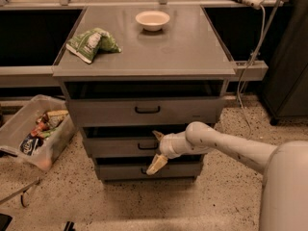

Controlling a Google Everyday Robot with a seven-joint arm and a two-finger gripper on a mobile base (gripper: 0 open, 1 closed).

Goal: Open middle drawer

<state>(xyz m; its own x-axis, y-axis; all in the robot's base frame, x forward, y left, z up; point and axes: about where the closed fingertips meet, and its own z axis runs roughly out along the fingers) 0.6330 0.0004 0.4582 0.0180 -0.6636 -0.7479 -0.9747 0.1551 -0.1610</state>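
the bin [19, 124] at lower left held snack packets [41, 129]; the bowl [152, 19] on the worktop [192, 52] looked empty. the claw [152, 152] spread wide at the middle drawer [110, 147], frame centre, hiding part of the bottom drawer's handle.

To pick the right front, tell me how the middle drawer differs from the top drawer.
The top drawer has a taller, wider front than the middle drawer. The open hand sits at the middle drawer's handle; nothing is near the top drawer's handle. Both are grey, each with a small black bar handle.
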